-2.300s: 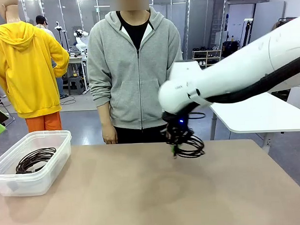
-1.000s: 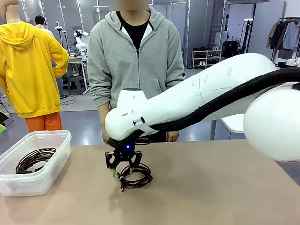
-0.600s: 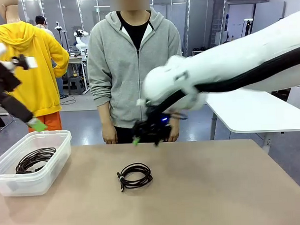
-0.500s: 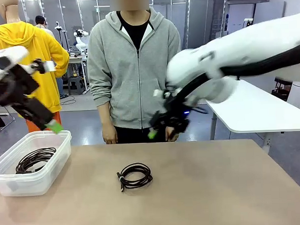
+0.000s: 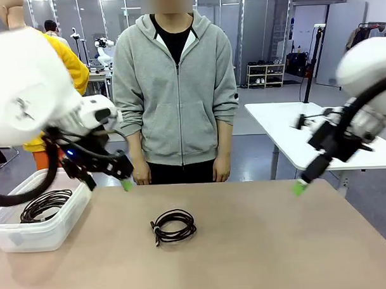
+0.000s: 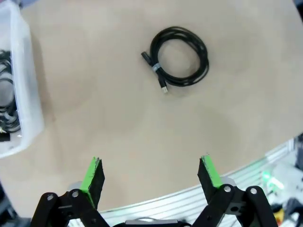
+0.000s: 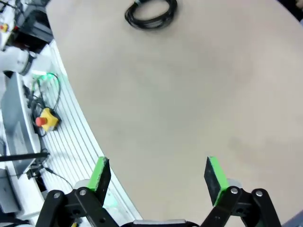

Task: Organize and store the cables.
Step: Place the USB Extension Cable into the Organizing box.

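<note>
While one coil of cable [image 5: 45, 205] already lies in the clear bin [image 5: 31, 234] at the left edge of the surface [image 5: 260, 243], the left gripper [image 5: 121, 179] hovers just beside the bin's far corner with its jaws wide apart and nothing between them. Near the middle of the surface lies a second coil [image 5: 173, 225], flat and well apart from both grippers; in the left wrist view this coil [image 6: 179, 56] is a nearly round loop, slightly longer across than deep, with its small tie and both plug ends gathered on the side facing the bin. At the right, the right gripper [image 5: 300, 186] hangs above the surface's far right part, jaws apart and empty. A likely risk is a pinch catching only one strand, so the loop unwinds or drags; snagging on the bin's rim could also spill it.
</note>
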Controlling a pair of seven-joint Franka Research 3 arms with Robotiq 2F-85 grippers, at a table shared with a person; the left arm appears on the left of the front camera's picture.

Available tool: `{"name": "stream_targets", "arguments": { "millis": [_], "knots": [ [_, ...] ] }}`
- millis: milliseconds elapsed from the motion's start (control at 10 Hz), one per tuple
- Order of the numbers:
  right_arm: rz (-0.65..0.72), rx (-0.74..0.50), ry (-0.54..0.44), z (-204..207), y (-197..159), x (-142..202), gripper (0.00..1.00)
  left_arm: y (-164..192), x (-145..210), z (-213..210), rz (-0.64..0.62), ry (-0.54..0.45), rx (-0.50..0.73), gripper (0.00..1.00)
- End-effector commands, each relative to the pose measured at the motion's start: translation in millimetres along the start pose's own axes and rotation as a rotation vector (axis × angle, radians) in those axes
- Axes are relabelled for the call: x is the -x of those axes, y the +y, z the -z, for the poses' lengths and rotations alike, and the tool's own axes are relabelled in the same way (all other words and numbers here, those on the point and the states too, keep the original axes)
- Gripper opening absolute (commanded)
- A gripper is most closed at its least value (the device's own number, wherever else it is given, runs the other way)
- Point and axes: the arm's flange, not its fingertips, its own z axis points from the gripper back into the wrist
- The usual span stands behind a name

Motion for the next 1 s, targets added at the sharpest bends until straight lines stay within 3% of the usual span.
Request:
{"name": "stream_targets", "arguments": {
  "millis": [0,300,500,900],
  "knots": [
    [-0.017,0.113,-0.036,-8,5,25,1.00,-21,-25,34,-0.143,0.051,0.001,1.00],
    [-0.102,0.258,-0.035,-27,12,63,1.00,-35,-51,86,-0.291,0.146,0.072,1.00],
    [-0.110,0.321,-0.030,-31,15,80,1.00,-34,-66,130,-0.349,0.220,0.033,1.00],
    [-0.093,0.390,-0.046,-35,18,95,1.00,-18,-76,186,-0.466,0.210,-0.012,1.00]
  ]
}}
